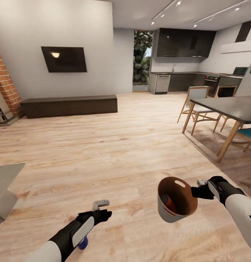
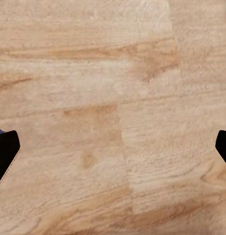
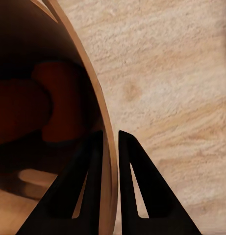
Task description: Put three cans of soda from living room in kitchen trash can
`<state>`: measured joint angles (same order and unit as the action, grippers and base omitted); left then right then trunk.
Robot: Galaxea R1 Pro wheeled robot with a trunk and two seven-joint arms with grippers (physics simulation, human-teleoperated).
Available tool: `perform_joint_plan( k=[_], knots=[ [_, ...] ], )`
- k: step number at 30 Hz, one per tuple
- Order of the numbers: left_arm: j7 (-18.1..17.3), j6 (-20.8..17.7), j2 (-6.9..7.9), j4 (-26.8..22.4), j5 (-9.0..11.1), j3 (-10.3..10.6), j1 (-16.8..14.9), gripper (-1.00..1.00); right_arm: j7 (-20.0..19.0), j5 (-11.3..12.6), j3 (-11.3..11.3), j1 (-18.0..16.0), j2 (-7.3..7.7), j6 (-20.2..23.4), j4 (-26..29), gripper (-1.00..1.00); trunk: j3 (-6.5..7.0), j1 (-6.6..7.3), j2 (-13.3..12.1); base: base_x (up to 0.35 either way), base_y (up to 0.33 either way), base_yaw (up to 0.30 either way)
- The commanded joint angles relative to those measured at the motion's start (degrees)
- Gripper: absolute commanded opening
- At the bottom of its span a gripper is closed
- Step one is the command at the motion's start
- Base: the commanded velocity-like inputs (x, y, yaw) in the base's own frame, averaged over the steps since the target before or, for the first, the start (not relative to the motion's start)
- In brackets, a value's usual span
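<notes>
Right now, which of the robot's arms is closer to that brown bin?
The right. Its right gripper pinches the bin's thin wall, holding it above the wood floor. The left gripper hangs open and empty, well off to the bin's side.

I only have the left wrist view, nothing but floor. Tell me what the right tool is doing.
Observer: The right tool is shut on the bin wall, one finger inside, one outside.
Operator: Report what's in the bin.
Observer: Orange cans lie inside; the count is unclear.
Operator: Give me the kitchen's direction.
Observer: In the head view the kitchen lies ahead to the right, past the dining table.
</notes>
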<state>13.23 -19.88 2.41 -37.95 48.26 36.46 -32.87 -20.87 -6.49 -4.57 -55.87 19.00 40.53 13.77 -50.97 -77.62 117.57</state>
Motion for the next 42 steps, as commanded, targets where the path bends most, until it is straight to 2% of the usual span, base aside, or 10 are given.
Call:
perform_joint_plan(
  k=[1,18,42],
  knots=[
    [0.01,-0.02,0.02,0.03,0.05,0.01,0.00,1.00,-0.31,1.36,-0.56,-0.03,-0.01,0.25,0.02,-1.00,0.01,0.00,0.00,0.097,0.254,-0.136],
    [0.02,0.14,-0.03,0.07,0.06,-0.04,0.00,1.00,-0.31,1.36,-0.52,-0.03,-0.06,0.23,0.03,-1.00,0.01,0.00,0.00,0.209,0.248,-0.020],
    [0.04,0.16,-0.99,0.15,-0.20,-0.01,0.00,1.00,-0.23,1.21,-0.57,-0.03,-0.18,0.18,-0.04,-1.00,0.01,0.00,0.00,0.044,0.064,0.000]
  ],
)
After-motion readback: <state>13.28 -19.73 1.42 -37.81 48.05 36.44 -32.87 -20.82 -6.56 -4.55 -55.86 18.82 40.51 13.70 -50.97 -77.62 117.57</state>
